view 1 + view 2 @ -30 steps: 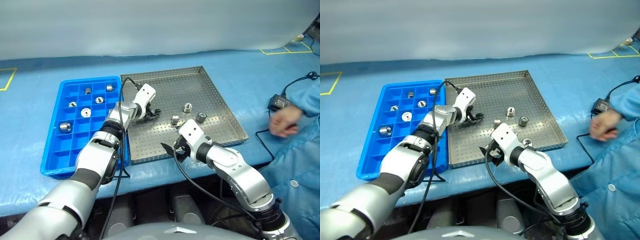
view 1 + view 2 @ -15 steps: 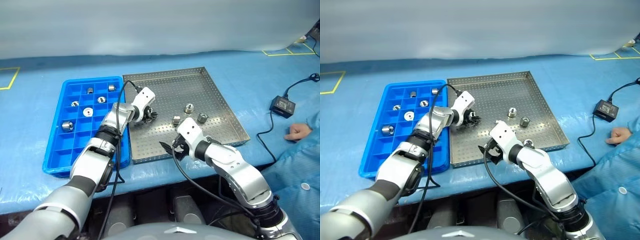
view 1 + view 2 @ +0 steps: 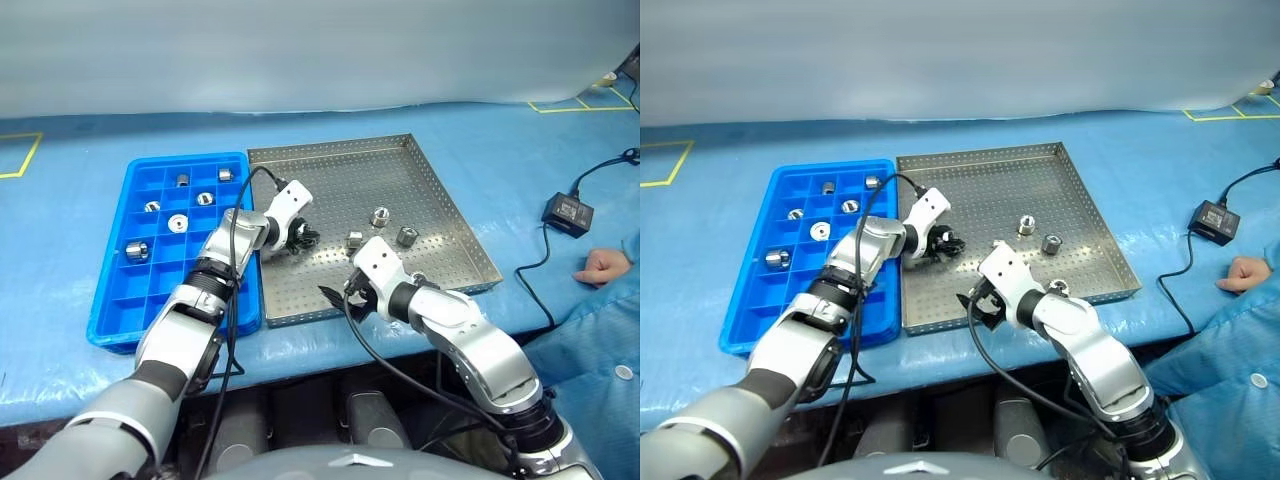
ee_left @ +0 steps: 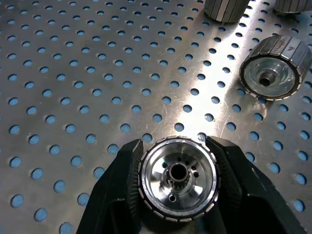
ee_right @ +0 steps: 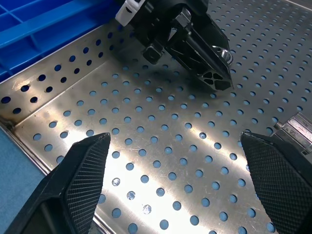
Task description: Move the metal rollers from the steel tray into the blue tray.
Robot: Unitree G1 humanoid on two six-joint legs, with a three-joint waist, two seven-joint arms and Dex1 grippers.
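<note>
Left wrist view has the good news: my left gripper (image 4: 178,183) is pinching one of the metal rollers (image 4: 178,178) between both fingers, down low over the steel tray (image 3: 400,160), near its left side. Can't tell yet if it's actually off the perforated sheet.

Progress so far: I count six rollers sitting in separate compartments of the blue tray (image 3: 105,320), mostly toward its far end, with lots of empty squares left.

Left to do besides the one I'm holding: three loose ones in the middle of the steel tray, like this one (image 3: 379,215), and what looks like a fourth peeking out beside the right arm.

Right gripper (image 5: 178,180) is spread wide and empty, hanging over the tray's near left corner.

So roughly halfway, I'd guess.
</note>
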